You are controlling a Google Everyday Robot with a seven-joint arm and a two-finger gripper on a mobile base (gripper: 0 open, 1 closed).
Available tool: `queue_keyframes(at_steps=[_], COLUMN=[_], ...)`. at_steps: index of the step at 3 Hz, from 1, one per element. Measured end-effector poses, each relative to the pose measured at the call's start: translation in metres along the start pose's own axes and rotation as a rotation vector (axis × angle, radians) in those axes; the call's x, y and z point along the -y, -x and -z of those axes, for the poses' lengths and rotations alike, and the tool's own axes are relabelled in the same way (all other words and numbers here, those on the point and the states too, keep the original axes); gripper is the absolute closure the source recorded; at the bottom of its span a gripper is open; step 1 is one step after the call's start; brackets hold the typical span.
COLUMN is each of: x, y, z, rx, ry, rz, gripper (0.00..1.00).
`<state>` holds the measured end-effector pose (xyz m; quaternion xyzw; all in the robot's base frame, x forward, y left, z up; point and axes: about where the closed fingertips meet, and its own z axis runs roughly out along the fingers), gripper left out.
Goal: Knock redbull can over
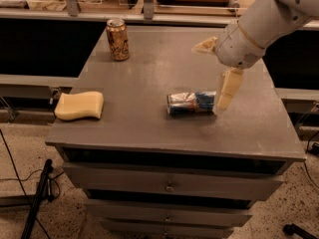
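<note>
Slim blue-and-silver metal redbull can [192, 103]: lies on its side on the grey tabletop [149, 128]; knocking-over judged complete. Cream pincer [212, 77]: released, fingers splayed, one against the can's blue end. Next move calls only for lifting clear.

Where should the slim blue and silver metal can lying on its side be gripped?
Around its mid-body from above, pinching front and back: the blue and silver can lies lengthwise left-right. The gripper hangs at its right end.
</note>
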<state>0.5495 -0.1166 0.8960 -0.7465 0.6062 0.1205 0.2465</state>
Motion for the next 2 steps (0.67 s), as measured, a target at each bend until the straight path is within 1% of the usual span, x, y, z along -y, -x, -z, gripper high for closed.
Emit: queue_keyframes(at_steps=[1,2], x=[-0.0004,-0.0003], y=[-0.0109,-0.0101], z=[0.0033,0.0009], rx=[-0.102,-0.095], ry=[-0.024,-0.020], rz=[-0.056,-0.093], gripper=[0.00,0.00])
